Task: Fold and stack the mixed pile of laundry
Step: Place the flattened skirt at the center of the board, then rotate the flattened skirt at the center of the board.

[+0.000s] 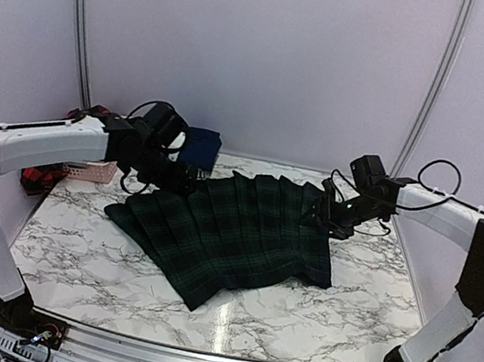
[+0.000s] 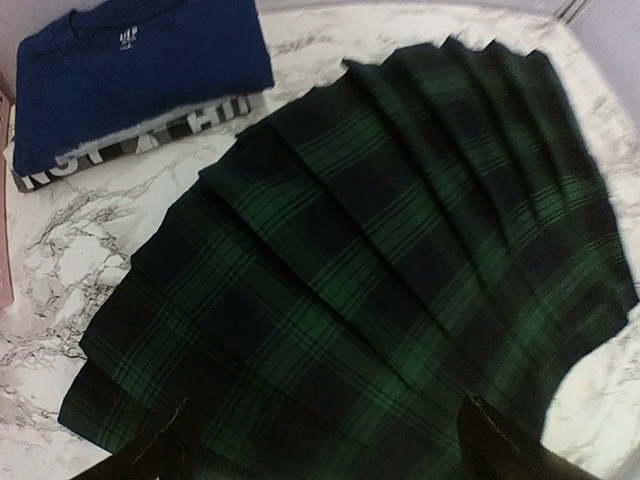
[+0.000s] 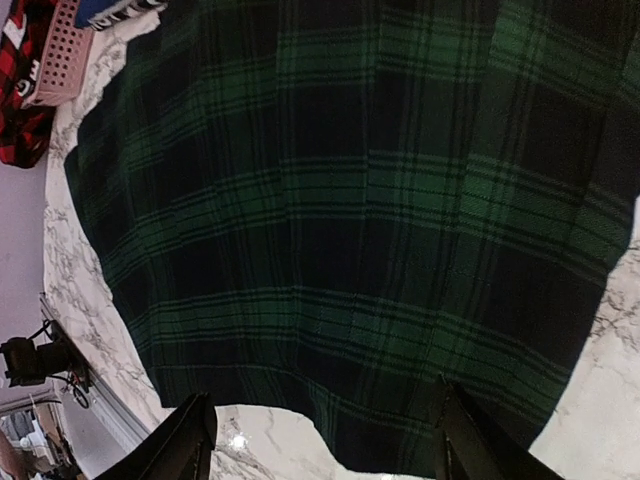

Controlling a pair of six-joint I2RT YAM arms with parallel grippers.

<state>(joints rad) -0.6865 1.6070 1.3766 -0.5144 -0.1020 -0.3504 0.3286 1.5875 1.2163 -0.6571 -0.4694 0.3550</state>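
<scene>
A dark green plaid pleated skirt (image 1: 234, 231) lies spread flat on the marble table; it fills the left wrist view (image 2: 380, 260) and the right wrist view (image 3: 340, 220). A folded navy piece (image 1: 199, 148) with a white lettered band (image 2: 150, 135) lies at the back left. A red-and-black checked shirt (image 1: 38, 177) hangs by the pink basket (image 1: 93, 172). My left gripper (image 1: 179, 180) is open and empty above the skirt's far left edge. My right gripper (image 1: 322, 215) is open and empty above the skirt's far right edge.
The pink perforated basket stands at the table's left edge, also in the right wrist view (image 3: 62, 50). The marble table (image 1: 338, 327) shows bare in front and to the right of the skirt. Flat white walls enclose the back.
</scene>
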